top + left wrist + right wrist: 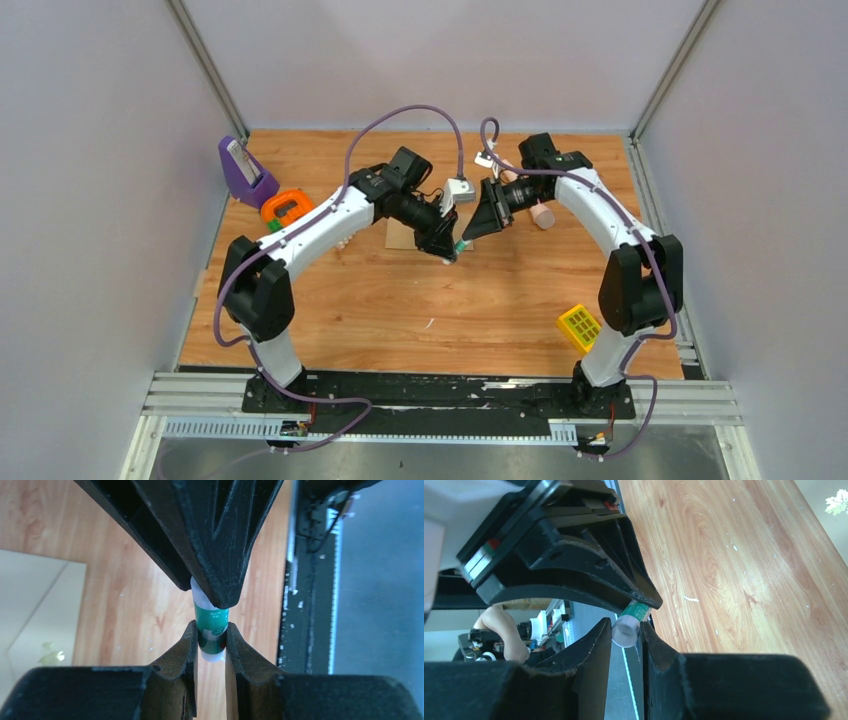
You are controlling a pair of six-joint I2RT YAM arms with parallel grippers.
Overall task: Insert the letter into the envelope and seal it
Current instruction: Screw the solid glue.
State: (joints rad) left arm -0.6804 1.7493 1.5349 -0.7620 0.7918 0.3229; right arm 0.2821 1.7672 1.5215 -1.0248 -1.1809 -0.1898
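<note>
While the envelope [398,236] lay flat on the table [400,310] under the left arm, the left gripper [210,632] clamped a green-and-white tube [212,622], and the right gripper [625,630] pinched its other end.

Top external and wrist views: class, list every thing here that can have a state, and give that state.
Small green-and-white glue stick tube: lifted off the table, clamped between both hands.
Left hand: shut on the tube's green body.
Right hand: shut on the tube's white end.
Tan kraft paper envelope: flat on the table, partly hidden by the left arm; flap not visible.
</note>
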